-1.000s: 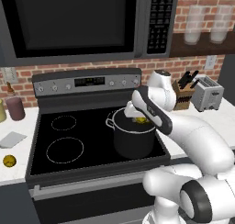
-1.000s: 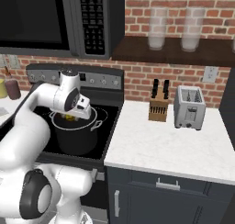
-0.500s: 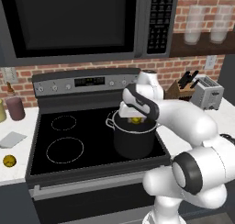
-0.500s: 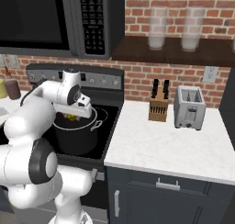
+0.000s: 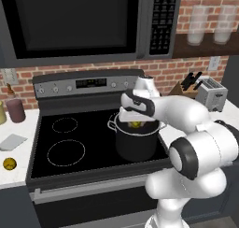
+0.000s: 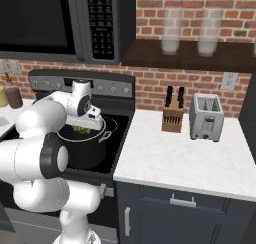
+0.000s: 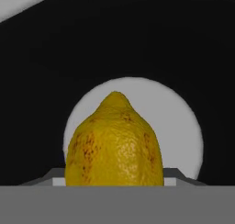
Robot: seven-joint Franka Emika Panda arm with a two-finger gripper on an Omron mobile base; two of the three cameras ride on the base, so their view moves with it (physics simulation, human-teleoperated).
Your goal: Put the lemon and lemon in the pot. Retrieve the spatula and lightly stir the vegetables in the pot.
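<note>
lemon (image 7: pixel 114 142) nose-up over pot (image 7: pixel 55 48)

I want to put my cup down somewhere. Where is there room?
Bare white counter in front of the knife block and toaster. The stove's left burners are bare too. It is crowded around the pot, where the gripper holds a lemon.

No lettering to read anywhere; the microwave keypad (image 6: pixel 100 19) and stove panel (image 5: pixel 91 83) (both busy with marks) are just blurs.
</note>
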